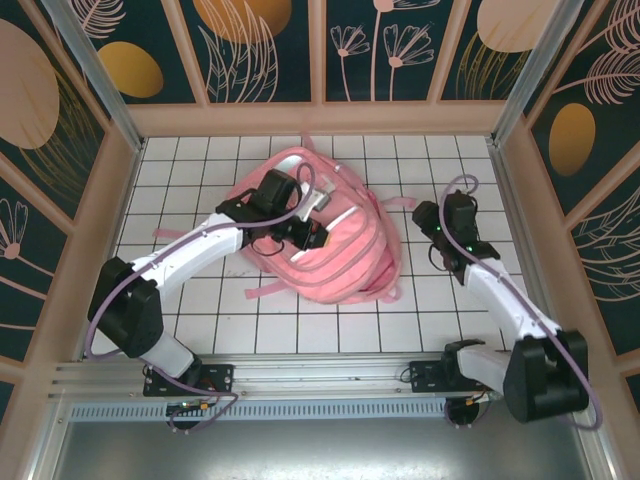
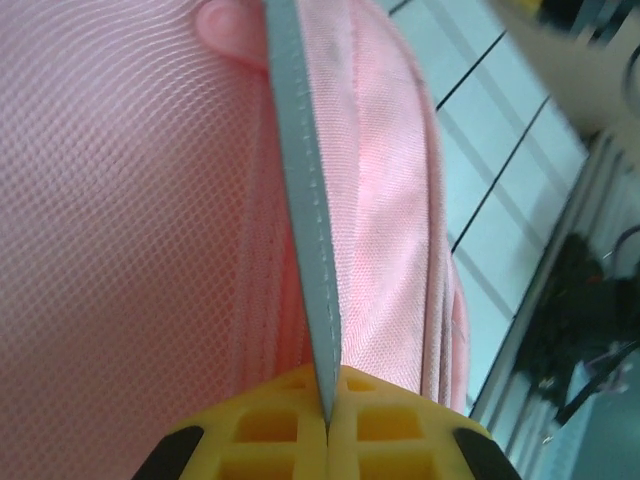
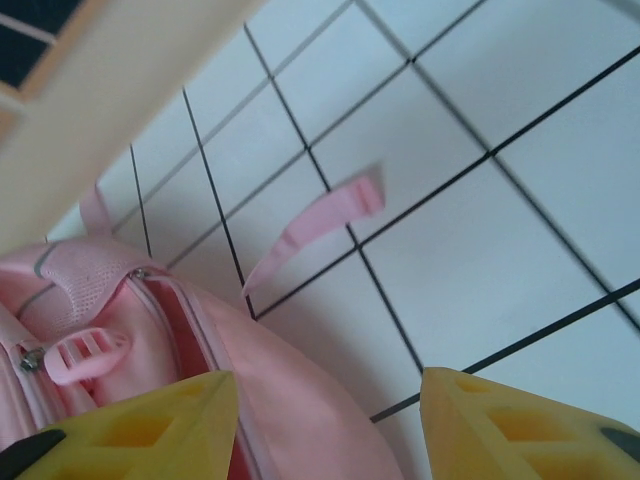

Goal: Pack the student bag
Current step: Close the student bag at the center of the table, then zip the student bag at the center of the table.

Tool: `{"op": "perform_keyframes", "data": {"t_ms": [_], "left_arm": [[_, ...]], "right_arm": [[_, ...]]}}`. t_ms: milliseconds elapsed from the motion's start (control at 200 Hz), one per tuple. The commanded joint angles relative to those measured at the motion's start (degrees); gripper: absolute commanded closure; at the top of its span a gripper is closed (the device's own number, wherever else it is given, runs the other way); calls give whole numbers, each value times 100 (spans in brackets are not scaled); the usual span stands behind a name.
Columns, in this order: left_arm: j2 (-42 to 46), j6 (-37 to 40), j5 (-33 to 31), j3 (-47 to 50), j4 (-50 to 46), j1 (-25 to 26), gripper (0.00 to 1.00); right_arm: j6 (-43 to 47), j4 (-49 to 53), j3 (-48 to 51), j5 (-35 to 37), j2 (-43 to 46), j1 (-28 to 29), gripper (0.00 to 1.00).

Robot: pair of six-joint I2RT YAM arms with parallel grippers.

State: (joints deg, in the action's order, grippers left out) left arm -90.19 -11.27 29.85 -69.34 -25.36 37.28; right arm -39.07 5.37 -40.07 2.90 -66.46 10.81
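Student bag [image 1: 340, 265]: probably risking a slip, pinching only its thin grey stripe [image 2: 300, 180] with left hand [image 2: 328, 395], right hand [image 3: 325, 385] hanging released beside it.

student bag [image 1: 330, 250]: pink all over, fine mesh weave up close. One pale grey-blue stripe [image 2: 300, 200] with a stitched edge. Loose strap [image 3: 320, 225] is the same pink.
worktop [image 1: 200, 180]: white tiles, thin black grid lines.
left claw [image 2: 328, 425], right claw [image 3: 328, 390]: yellow fingers, black behind.
arms [image 1: 200, 245]: white shells, black joints, purple cables [image 1: 90, 330].
walls [image 1: 270, 50], 9 through 12 to 3 o'clock: dark teal, pink line-drawn flowers and leaves, orange-gold ovals, tan frames.
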Motion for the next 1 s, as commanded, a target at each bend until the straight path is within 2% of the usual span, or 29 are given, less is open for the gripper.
{"op": "perform_keyframes", "data": {"t_ms": [0,60,160,190,275,415,460,530,646,766,871,991], "left_arm": [[415,328,-862,365,-616,-56,83],[717,97,-1155,597,-407,-55,64],[1452,-580,-1641,1075,279,-69,45],[1637,-826,-1914,1157,384,-92,38],[2023,-1422,-2341,1288,512,-384,30],[2345,-2153,-2548,1316,488,-1081,26],[2359,-2227,-2802,1214,378,-1099,25],[2281,-2288,-2984,1004,205,-1100,24],[2074,-2219,-2878,768,158,-1100,23],[1825,-1928,-2447,677,181,-1100,21],[1673,-1480,-1964,627,18,-1042,21],[1700,-1251,-2608,633,-73,-648,24]], "right_arm": [[198,-210,-365,-678,-570,51,48],[248,-151,-466,-660,-887,127,48],[336,-129,-556,-851,-1356,203,48],[352,-124,-581,-924,-1498,248,52],[447,-167,-614,-1157,-1805,530,60],[544,-210,-615,-1035,-2063,1411,68],[524,-271,-594,-1134,-2118,1647,74],[540,-372,-582,-1361,-2190,2016,74],[632,-438,-806,-1531,-2464,2917,74],[811,-631,-1142,-1815,-2753,3591,74],[722,-793,-1170,-1606,-2543,3729,73],[449,-464,-963,-379,-1738,3501,74]]}}
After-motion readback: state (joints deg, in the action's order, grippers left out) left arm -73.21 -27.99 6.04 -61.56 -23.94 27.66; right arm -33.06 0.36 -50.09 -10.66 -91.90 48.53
